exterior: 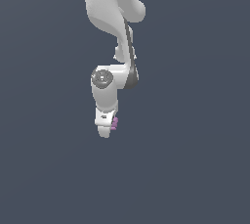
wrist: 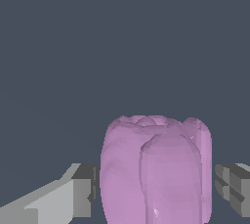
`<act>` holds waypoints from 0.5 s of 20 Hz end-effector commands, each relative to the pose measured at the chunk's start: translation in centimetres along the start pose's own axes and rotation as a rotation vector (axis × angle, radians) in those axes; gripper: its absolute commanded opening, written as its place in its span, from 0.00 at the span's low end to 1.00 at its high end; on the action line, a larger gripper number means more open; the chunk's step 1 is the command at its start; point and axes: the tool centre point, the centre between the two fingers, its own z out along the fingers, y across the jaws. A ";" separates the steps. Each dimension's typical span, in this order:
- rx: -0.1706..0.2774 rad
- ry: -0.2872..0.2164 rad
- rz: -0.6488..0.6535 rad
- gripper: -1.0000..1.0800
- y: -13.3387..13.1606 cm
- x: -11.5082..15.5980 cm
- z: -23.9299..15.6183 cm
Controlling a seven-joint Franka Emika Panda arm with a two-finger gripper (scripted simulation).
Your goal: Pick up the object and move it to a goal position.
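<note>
A: We start at the exterior view's left, and there we find only flat dark slate-blue background. The first thing we meet is the white arm (exterior: 110, 37), which comes down from the upper edge and bends at a round grey joint cap (exterior: 101, 78).

B: Below that cap we see the gripper (exterior: 106, 131), pointing downward. Just to its side, toward the exterior view's right, a small pink-purple patch shows: that is the object (exterior: 114, 123), touching the gripper's lower part and mostly hidden by it.

A: In the wrist view we see the object (wrist: 156, 169) far better. It is a pink-purple, lobed, rounded block with soft vertical folds, and it sits between the two grey fingers (wrist: 80, 191).

B: Relative to the object, one finger lies right against one flank, with almost no space between them. The other finger (wrist: 234, 189) stands on the opposite flank, and we see a thin strip of background between it and the object.

A: So the jaws are spread about as wide as the object, bracketing it. Whether they actually press on it, we cannot tell from these pictures.

B: Agreed. Beyond the object, toward the exterior view's right, we again find only plain background.
</note>
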 end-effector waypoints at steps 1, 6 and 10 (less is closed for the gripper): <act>0.006 0.000 0.001 0.00 -0.2 -0.1 0.3; 0.000 -0.001 0.001 0.00 0.0 -0.1 0.0; 0.000 -0.001 0.001 0.00 -0.2 0.1 -0.3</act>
